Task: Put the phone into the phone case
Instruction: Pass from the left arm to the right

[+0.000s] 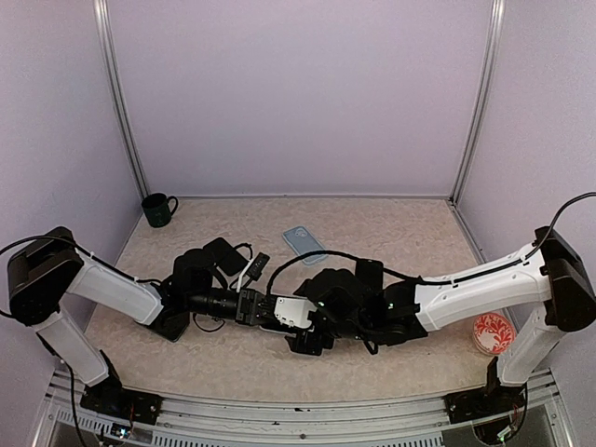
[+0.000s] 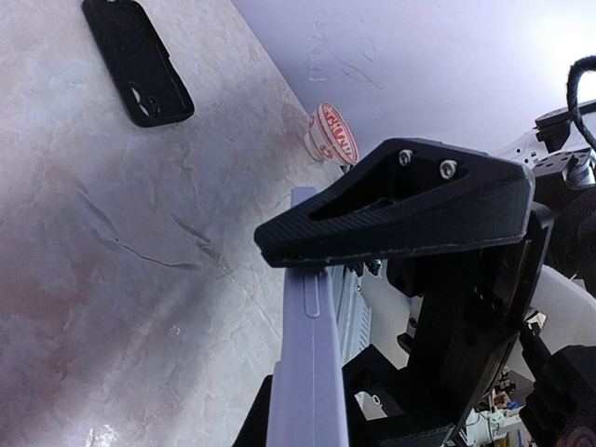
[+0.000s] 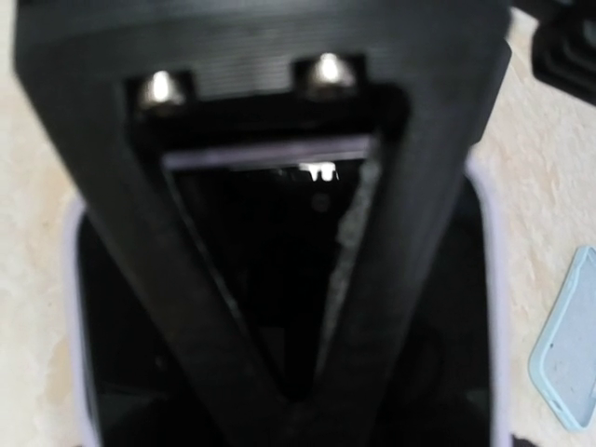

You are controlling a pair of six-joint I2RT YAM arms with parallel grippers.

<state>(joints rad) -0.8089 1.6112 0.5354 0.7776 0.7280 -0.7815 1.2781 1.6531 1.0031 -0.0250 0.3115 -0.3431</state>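
A lavender phone case (image 2: pixel 307 354) stands edge-on between my left gripper's (image 2: pixel 307 414) jaws, which are shut on it. In the right wrist view the phone (image 3: pixel 107 363) shows as a dark screen ringed by the lavender case (image 3: pixel 494 279). One black finger (image 3: pixel 140 270) of my left gripper lies across that screen. A finger (image 2: pixel 400 209) of my right gripper crosses the top of the case in the left wrist view. The right gripper's jaws stand wide apart. Both grippers meet at the table's middle, the left gripper (image 1: pixel 270 315) coming in from the left.
A light blue case (image 1: pixel 304 244) lies behind the grippers and shows as the same blue case (image 3: pixel 568 354) in the right wrist view. A black case (image 1: pixel 226 253) lies under the left arm. A green mug (image 1: pixel 158 209) stands in the far left corner. A red-and-white dish (image 1: pixel 493 332) sits by the right arm's base.
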